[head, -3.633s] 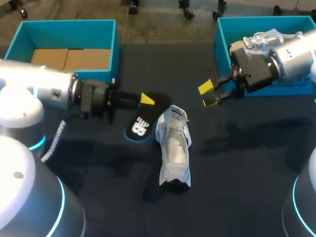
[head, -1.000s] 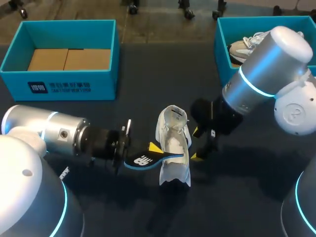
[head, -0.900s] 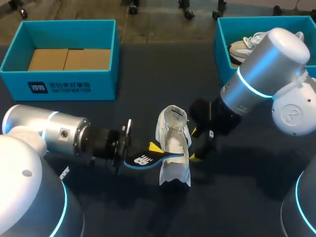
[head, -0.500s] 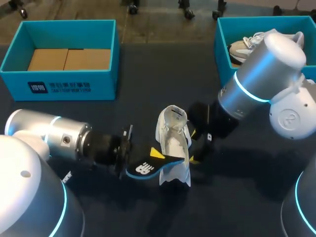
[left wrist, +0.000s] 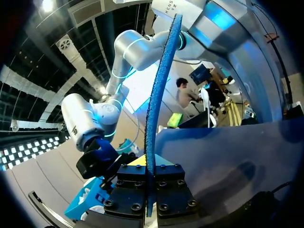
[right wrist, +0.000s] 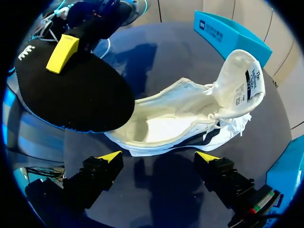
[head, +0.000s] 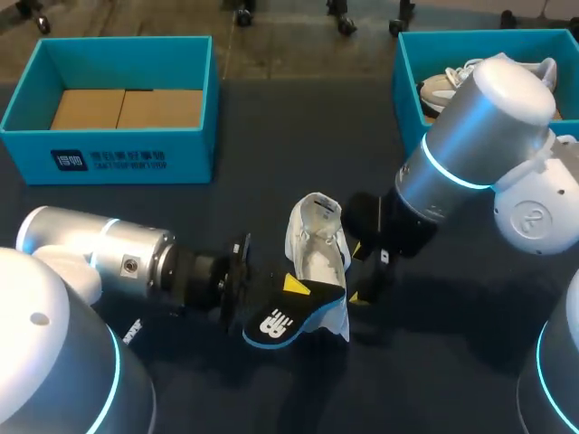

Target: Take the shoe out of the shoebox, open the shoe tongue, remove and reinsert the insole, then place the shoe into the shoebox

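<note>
Left fingers [head: 294, 283] pinch the insole [head: 276, 324] over the shoe [head: 317, 253] heel; right fingers [right wrist: 110, 156] spread beside it. I'd angle the free end toeward, slide slow.

The left gripper [head: 291, 287] brought the insole [head: 276, 324] to the shoe [head: 317, 262], and the right gripper [head: 357, 272] came alongside.

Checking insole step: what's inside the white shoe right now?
Bare white lining shows inside the shoe, tongue folded back. The black insole, pinched in the left fingers, lies over the heel end and covers it. The toe interior cannot be seen.
</note>
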Robot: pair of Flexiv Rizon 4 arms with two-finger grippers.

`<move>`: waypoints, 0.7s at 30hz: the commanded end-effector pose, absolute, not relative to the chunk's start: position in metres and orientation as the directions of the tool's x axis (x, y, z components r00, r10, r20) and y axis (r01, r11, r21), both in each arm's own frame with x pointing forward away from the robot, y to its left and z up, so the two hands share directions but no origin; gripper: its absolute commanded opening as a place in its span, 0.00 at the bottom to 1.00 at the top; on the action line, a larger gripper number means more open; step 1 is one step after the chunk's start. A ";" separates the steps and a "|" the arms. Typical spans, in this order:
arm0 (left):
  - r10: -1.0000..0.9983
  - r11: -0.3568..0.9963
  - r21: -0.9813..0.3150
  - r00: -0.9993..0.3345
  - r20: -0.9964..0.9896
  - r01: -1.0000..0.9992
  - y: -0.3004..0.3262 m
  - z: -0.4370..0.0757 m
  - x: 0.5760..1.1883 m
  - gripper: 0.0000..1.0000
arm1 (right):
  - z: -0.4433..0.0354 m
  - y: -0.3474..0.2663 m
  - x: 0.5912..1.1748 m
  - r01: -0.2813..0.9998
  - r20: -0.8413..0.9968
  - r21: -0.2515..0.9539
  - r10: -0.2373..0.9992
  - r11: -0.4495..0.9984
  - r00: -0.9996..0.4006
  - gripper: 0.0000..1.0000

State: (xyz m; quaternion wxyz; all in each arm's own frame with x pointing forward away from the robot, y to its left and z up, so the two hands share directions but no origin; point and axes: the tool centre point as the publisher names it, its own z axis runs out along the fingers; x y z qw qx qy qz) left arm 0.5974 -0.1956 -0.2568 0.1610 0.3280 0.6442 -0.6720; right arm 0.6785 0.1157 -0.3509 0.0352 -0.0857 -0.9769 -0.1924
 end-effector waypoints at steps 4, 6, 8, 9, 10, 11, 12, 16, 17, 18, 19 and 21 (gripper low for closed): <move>0.196 -0.124 -0.764 -0.739 -0.645 0.634 -0.201 -0.263 0.599 0.00 | -0.357 0.115 0.679 0.178 0.109 0.368 0.148 0.913 -0.983 1.00; 0.194 -0.126 -0.763 -0.738 -0.646 0.635 -0.202 -0.264 0.599 0.00 | -0.358 0.114 0.678 0.181 0.112 0.366 0.150 0.913 -0.982 1.00; 0.190 -0.134 -0.763 -0.739 -0.646 0.632 -0.203 -0.265 0.601 0.00 | -0.359 0.113 0.677 0.184 0.111 0.368 0.153 0.912 -0.982 1.00; 0.188 -0.137 -0.763 -0.739 -0.646 0.632 -0.203 -0.265 0.601 0.00 | -0.359 0.113 0.677 0.184 0.111 0.368 0.154 0.911 -0.982 1.00; 0.187 -0.141 -0.763 -0.739 -0.647 0.632 -0.204 -0.267 0.602 0.00 | -0.359 0.113 0.677 0.184 0.111 0.368 0.154 0.911 -0.982 1.00; 0.186 -0.141 -0.762 -0.739 -0.647 0.632 -0.206 -0.268 0.603 0.00 | -0.359 0.113 0.677 0.184 0.111 0.368 0.154 0.911 -0.982 1.00; 0.185 -0.142 -0.762 -0.739 -0.647 0.632 -0.207 -0.269 0.604 0.00 | -0.359 0.113 0.677 0.184 0.111 0.368 0.154 0.911 -0.982 1.00; 0.182 -0.152 -0.764 -0.743 -0.645 0.627 -0.209 -0.274 0.606 0.00 | -0.359 0.113 0.677 0.184 0.111 0.368 0.154 0.911 -0.982 1.00; 0.181 -0.152 -0.765 -0.744 -0.644 0.625 -0.210 -0.275 0.607 0.00 | -0.359 0.113 0.677 0.184 0.111 0.368 0.154 0.911 -0.982 1.00; 0.180 -0.152 -0.766 -0.745 -0.643 0.624 -0.211 -0.276 0.607 0.00 | -0.359 0.113 0.677 0.184 0.111 0.368 0.154 0.911 -0.982 1.00; 0.178 -0.151 -0.767 -0.746 -0.642 0.624 -0.211 -0.277 0.608 0.00 | -0.359 0.113 0.677 0.184 0.111 0.368 0.154 0.911 -0.982 1.00; 0.173 -0.149 -0.769 -0.749 -0.639 0.622 -0.212 -0.278 0.609 0.00 | -0.359 0.113 0.677 0.184 0.111 0.368 0.154 0.911 -0.982 1.00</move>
